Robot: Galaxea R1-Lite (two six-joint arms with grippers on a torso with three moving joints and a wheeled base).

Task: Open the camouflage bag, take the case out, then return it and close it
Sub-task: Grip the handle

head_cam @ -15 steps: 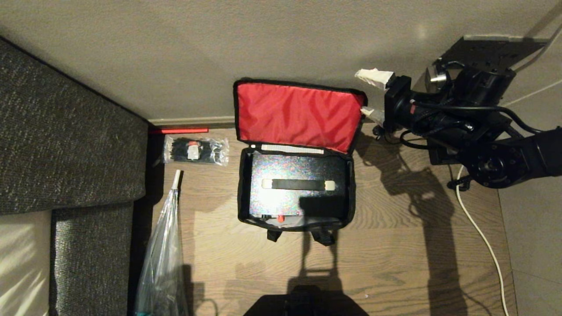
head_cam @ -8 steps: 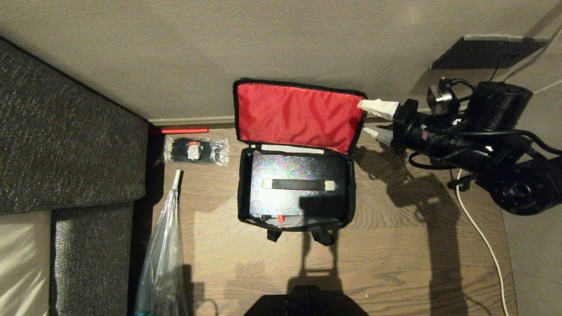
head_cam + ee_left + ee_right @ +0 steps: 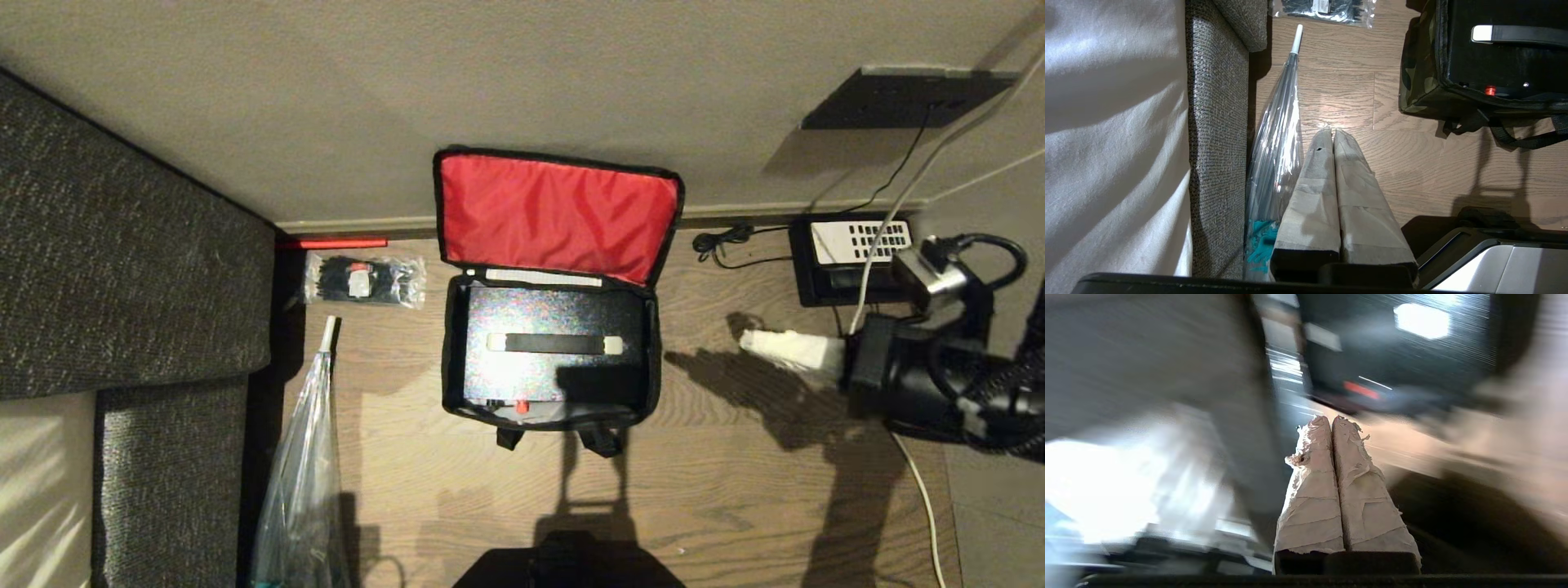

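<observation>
The camouflage bag [image 3: 451, 359] sits open on the wooden floor, its red-lined lid [image 3: 555, 214] standing up against the wall. Inside lies the black case [image 3: 551, 347] with a black handle. In the left wrist view the bag's camouflage side [image 3: 1419, 69] shows beside the case [image 3: 1506, 61]. My right gripper [image 3: 749, 340] is shut and empty, high over the floor to the right of the bag and apart from it; its view is smeared, with taped fingers [image 3: 1312, 465] pressed together. My left gripper [image 3: 1332, 131] is shut on nothing, parked high above the floor beside the sofa.
A grey sofa [image 3: 122, 269] fills the left side. A clear packet of black cable ties [image 3: 363, 280] and a folded clear umbrella [image 3: 304, 457] lie left of the bag. A black desk phone [image 3: 853, 257] with cables sits by the wall at right. A white cable [image 3: 918, 482] runs along the floor.
My right gripper left the lid's right edge, shut its fingers, and swung up and right, high over the floor beside the bag. The lid stays upright; the phone is now uncovered.
</observation>
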